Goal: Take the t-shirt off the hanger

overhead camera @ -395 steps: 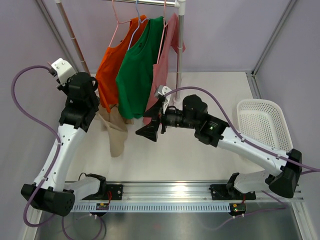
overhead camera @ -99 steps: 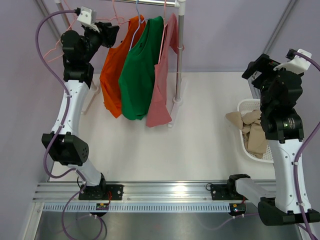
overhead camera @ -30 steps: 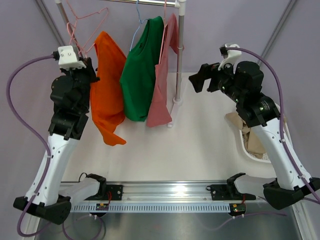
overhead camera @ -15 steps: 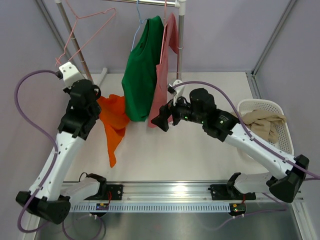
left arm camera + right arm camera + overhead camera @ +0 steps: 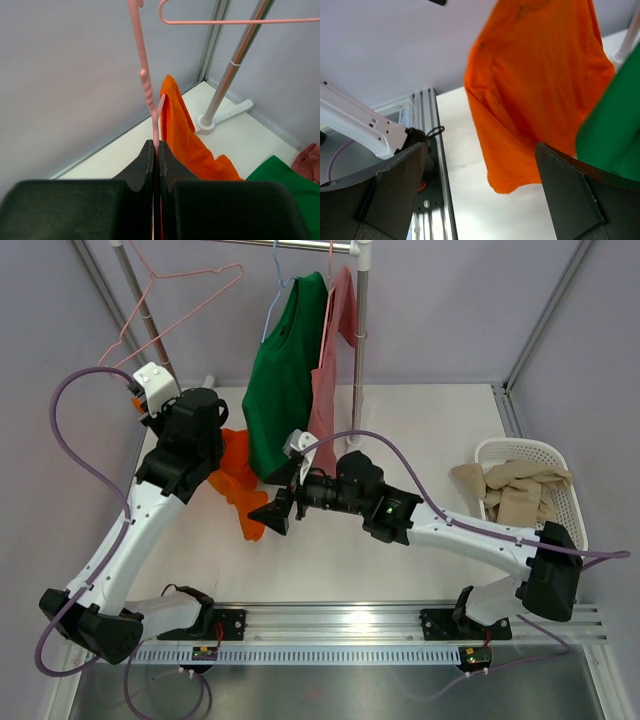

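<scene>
Left tool (image 5: 155,146) pinches one hanger (image 5: 145,75) (one shirt: orange t-shirt (image 5: 236,466)).

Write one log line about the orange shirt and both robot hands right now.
left gripper: shut on thin pink wire hanger | orange t-shirt: dangling from that hanger | right gripper: open, facing the shirt's lower edge

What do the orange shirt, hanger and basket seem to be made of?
Shirt: soft matte fabric, probably cotton; it drapes and folds.
Hanger: thin smooth pink rod, likely coated wire or plastic.
Basket: white rigid plastic, judging by its perforated walls.
</scene>
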You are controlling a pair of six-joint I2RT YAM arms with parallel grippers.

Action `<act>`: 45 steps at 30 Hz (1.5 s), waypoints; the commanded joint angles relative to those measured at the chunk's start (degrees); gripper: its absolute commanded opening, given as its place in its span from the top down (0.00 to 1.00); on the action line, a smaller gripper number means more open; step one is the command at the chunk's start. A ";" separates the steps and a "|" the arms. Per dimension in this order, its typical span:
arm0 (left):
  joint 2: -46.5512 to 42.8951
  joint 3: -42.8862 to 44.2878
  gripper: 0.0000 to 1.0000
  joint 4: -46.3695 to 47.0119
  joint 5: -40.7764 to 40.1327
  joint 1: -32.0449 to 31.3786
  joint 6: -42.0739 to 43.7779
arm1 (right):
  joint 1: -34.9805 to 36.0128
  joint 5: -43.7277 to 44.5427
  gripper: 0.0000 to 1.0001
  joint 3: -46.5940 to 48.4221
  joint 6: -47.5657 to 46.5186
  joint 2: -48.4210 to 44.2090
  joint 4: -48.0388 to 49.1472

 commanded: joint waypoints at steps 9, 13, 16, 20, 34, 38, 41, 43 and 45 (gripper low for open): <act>-0.71 3.91 1.00 2.74 -3.73 -1.66 -2.94 | 5.60 6.16 0.01 4.59 0.39 11.11 16.30; -1.93 3.82 1.00 2.74 -3.64 -2.36 -2.85 | 6.31 8.54 0.00 5.65 0.12 13.13 17.26; -3.52 2.86 1.00 2.74 -2.33 -2.71 -3.82 | 6.83 10.82 0.00 6.09 -0.14 13.05 16.56; -4.49 2.06 1.00 2.74 -1.62 -2.80 -4.34 | 6.92 12.40 0.50 6.44 -0.67 12.52 14.46; 2.44 6.10 1.00 2.92 -6.98 -2.10 -2.85 | 9.20 17.49 1.00 -2.51 0.82 3.22 8.57; 6.67 8.21 1.00 3.01 -7.42 -2.10 -3.29 | 11.23 19.61 1.00 -6.91 2.84 -1.88 6.10; 8.60 9.70 1.00 3.01 -7.42 -1.13 -3.82 | 13.16 22.24 1.00 -10.86 3.98 -5.93 5.14; 9.83 11.37 1.00 3.01 -7.24 -0.52 -3.38 | 13.95 23.74 1.00 -13.05 4.51 -8.39 3.48; 10.45 12.69 1.00 3.01 -6.90 0.45 -2.85 | 14.57 24.88 1.00 -14.64 5.39 -11.19 2.50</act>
